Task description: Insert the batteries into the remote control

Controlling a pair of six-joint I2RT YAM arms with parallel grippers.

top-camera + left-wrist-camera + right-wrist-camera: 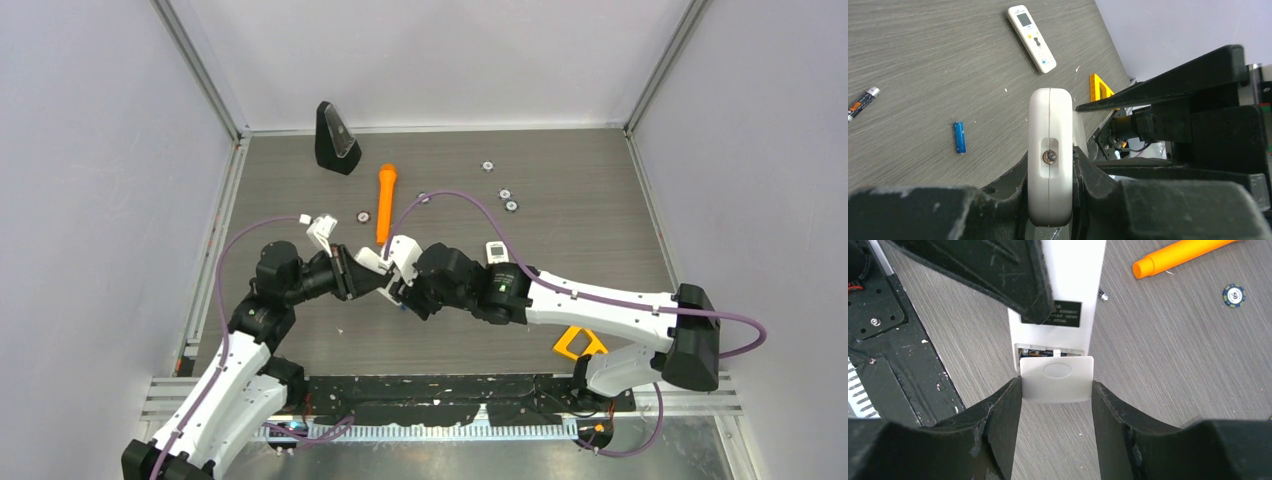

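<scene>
My left gripper (1050,167) is shut on a white remote control (1050,125) and holds it edge-on above the table. In the right wrist view the remote (1068,270) shows its back with a black label. Its battery compartment is a slit open, with a dark battery end (1035,353) showing inside. My right gripper (1057,387) is shut on the white battery cover (1057,380) at the remote's end. A blue battery (960,137) and a dark grey battery (862,102) lie loose on the table. In the top view both grippers, left (362,262) and right (400,282), meet mid-table.
A second white remote (1031,37) lies on the table, partly under my right arm (497,250). An orange marker (385,203), a black stand (335,138) and several small round discs (505,194) lie further back. A yellow object (578,343) sits near the right base.
</scene>
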